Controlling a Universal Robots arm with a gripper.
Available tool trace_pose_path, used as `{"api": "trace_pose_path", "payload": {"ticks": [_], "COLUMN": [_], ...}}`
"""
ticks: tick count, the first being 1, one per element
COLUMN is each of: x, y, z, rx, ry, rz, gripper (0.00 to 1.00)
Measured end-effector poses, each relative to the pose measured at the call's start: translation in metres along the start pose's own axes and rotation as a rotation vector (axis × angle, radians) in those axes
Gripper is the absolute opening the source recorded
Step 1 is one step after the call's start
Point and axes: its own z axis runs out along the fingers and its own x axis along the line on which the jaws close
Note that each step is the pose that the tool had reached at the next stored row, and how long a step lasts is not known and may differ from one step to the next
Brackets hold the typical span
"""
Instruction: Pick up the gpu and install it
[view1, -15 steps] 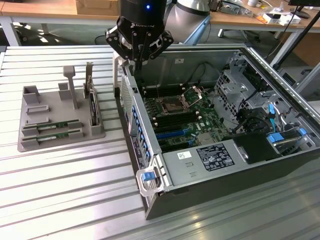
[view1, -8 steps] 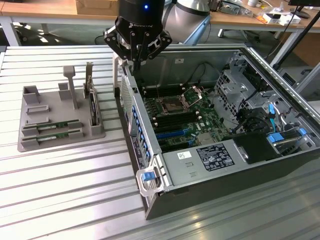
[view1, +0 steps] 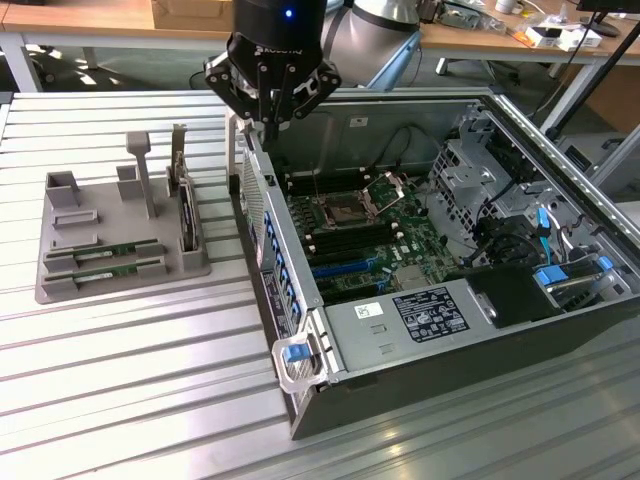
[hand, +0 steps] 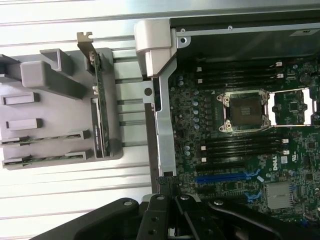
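Ribbed table (view1: 120, 380); end effector (view1: 268, 128) closed, empty, above case edge (view1: 262, 215); gpu (view1: 105, 250) in tray (view1: 195, 268).

Open server case (view1: 420, 385), motherboard (view1: 350, 235), grey holder tray (view1: 100, 225), ribbed metal table (view1: 130, 380)
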Motion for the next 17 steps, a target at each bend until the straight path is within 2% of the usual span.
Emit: {"api": "trace_pose_path", "payload": {"ticks": [17], "x": [0.0049], "y": [-0.0004], "z": [-0.0001], "rx": [0.0], "ry": [0.0], "rz": [0.0], "gripper": [0.11]}}
